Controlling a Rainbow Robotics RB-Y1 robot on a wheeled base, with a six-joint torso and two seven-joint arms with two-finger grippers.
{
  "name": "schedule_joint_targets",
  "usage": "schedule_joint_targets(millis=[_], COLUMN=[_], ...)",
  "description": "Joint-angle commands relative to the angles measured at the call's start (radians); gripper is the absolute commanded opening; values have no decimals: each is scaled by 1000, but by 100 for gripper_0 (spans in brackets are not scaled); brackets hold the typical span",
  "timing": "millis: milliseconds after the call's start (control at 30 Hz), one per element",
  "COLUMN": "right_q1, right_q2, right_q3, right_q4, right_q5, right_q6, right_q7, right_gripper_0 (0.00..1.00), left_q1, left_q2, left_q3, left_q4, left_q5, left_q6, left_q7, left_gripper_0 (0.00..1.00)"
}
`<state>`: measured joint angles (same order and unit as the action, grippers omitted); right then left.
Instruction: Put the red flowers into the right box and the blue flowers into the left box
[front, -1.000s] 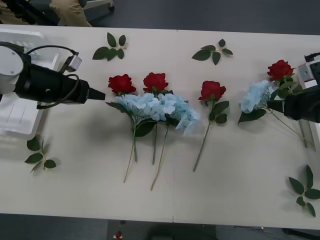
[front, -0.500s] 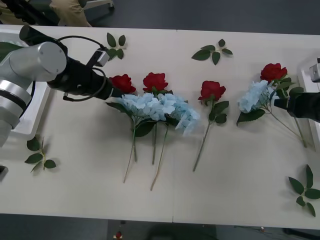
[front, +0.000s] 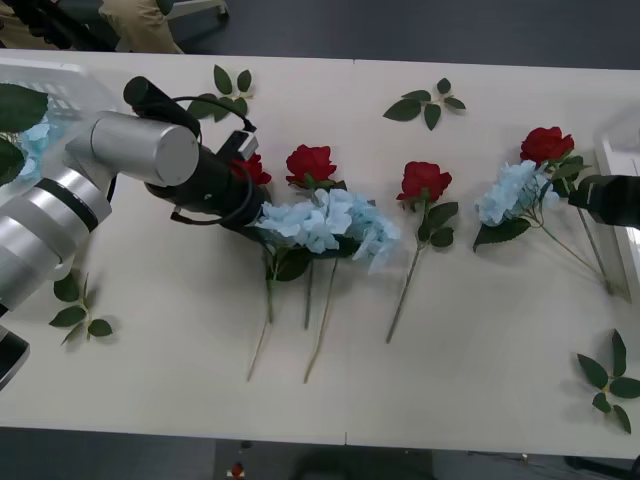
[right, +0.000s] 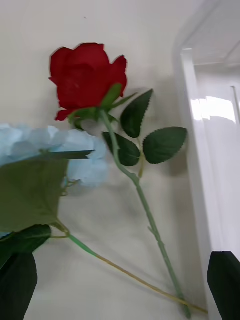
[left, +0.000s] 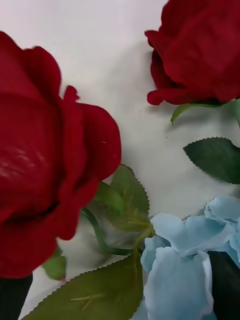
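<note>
My left gripper (front: 255, 208) stands open low over the left-hand flowers, with a red flower (left: 45, 165) and blue petals (left: 185, 255) between its black fingers (left: 225, 285). Its arm half hides that rose (front: 250, 168). More red flowers (front: 312, 163) (front: 424, 180) lie mid-table beside a blue flower cluster (front: 325, 222). At the right, a red flower (front: 547, 143) and a blue flower (front: 512, 192) lie crossed. My right gripper (front: 588, 198) is open near their stems (right: 150, 220), next to the right box (right: 210, 100). The left box (front: 70, 75) holds a blue flower (front: 35, 135).
Loose green leaf sprigs lie at the back (front: 222, 95) (front: 428, 103), front left (front: 78, 305) and front right (front: 612, 380). The right box's rim (front: 618, 150) runs along the table's right edge. The front half of the table is mostly bare.
My left arm has swung from over the left box to the left-hand roses and blue cluster, nudging them. My right gripper has drawn back slightly toward the right box.
</note>
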<state>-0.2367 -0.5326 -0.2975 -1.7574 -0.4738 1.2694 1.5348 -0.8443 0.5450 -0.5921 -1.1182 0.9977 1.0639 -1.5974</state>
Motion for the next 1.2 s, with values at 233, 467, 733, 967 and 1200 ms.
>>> schedule_joint_targets(millis=[233, 467, 733, 967, 1200], right_q1=[-38, -55, -76, -84, -84], right_q2=[-7, -36, -50, -50, -49], right_q3=[32, 103, 150, 189, 193], right_q4=[85, 145, 207, 222, 237], right_q5=[106, 147, 165, 218, 248], right_q6=[-91, -162, -223, -234, -234], right_q7=[21, 35, 51, 65, 82], right_gripper_0=[100, 100, 100, 100, 100], left_q1=[-41, -41, -45, -58, -59], left_q2=[15, 15, -7, -14, -33], left_q3=[18, 17, 14, -48, -48], left_q4=[-3, 6, 63, 63, 63], left_q5=[15, -2, -21, -113, -139], left_q6=[-18, -61, -71, -71, -71], left_q7=[243, 315, 303, 303, 297], left_gripper_0=[100, 100, 100, 98, 93])
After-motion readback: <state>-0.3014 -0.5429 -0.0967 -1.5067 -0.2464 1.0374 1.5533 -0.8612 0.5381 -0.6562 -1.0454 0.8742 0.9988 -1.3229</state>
